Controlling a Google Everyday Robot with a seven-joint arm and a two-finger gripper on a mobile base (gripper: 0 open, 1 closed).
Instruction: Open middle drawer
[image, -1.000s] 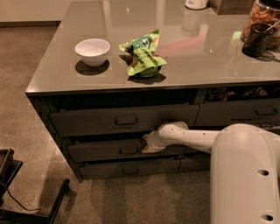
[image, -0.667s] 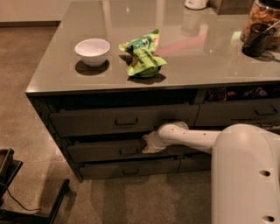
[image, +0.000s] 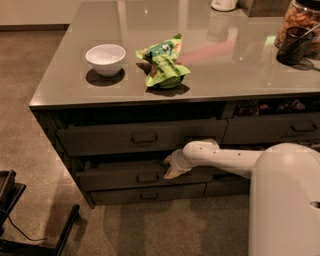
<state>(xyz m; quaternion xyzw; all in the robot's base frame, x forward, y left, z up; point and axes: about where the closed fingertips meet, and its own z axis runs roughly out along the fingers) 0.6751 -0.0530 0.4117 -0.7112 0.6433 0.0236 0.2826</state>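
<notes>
The middle drawer (image: 115, 176) is a wide dark grey-brown front with a small loop handle (image: 147, 177) at its centre. It sits below the taller top drawer (image: 100, 140) and above the slim bottom drawer (image: 120, 196). It stands slightly out from the cabinet, with a dark gap above its top edge. My gripper (image: 170, 169) is at the end of my white arm (image: 225, 157), which reaches in from the right. It is against the drawer's upper edge, just right of and above the handle.
On the grey countertop (image: 240, 70) stand a white bowl (image: 105, 58), a crumpled green bag (image: 163, 62) and a dark cup (image: 294, 45) at the far right. More drawers (image: 272, 131) lie to the right. A black stand (image: 20, 220) is on the floor at lower left.
</notes>
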